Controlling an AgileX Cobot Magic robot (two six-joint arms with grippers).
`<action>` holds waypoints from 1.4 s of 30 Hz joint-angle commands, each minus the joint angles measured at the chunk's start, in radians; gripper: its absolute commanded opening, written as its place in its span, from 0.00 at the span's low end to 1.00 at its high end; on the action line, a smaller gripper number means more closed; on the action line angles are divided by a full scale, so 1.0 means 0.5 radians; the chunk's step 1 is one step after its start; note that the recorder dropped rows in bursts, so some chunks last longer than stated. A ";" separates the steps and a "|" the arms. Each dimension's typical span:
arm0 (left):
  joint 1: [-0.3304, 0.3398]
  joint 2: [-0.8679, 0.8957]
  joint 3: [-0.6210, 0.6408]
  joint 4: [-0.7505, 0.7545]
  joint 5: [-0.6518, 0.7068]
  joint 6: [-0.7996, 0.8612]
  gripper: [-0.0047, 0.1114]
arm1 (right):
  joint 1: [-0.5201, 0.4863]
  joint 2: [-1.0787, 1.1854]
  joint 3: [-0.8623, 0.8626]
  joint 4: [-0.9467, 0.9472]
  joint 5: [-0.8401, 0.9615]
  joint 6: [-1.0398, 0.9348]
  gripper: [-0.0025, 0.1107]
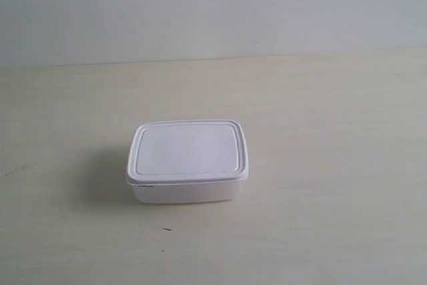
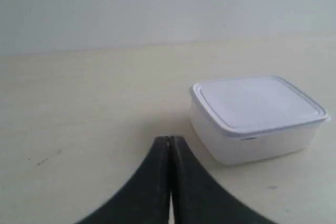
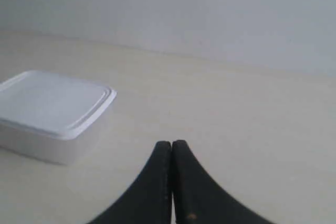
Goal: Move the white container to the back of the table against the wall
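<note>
While both my pairs of black curved jaws are clenched tip to tip on nothing, the small white rectangular plastic container (image 1: 188, 159) w/ its flat snap-on lid sits closed about mid-way on the pale beige wood-grain surface (image 1: 347, 118). It's well apart from the plain light grey wall (image 1: 213, 5) at the back. Neither the left jaws nor the right jaws touch it. In both wrist views it lies ahead of me but off my line, not straight in front.

Risks as I judge them:

- **Shove w/ clenched tips:** an off-centre hit, esp. near a rounded corner, probably spins the box rather than sending it back. It'd end up skewed vs. the wall.
- **Tipping or skating:** it looks light, so a high contact near the lid rim could tip it. A quick push could make it skate away from me.
- **Grasping:** I'd need to release first. Pinching by the lid rim alone may pop the lid off. Can't tell if the box fits my opening.
- **Wall:** driving on too hard could squash the plastic or ride it up the wall.
</note>
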State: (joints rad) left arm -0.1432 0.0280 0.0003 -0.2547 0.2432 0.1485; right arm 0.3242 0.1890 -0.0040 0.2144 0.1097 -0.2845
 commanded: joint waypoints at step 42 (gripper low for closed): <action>0.008 2.083 -1.626 -0.502 0.950 -0.030 0.04 | 0.004 2.159 -2.166 0.075 1.427 0.617 0.02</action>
State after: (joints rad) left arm -0.1432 1.0486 -0.8046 -0.4776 0.6776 0.1257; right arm 0.3242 1.2279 -1.0414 0.2219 0.7622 0.0394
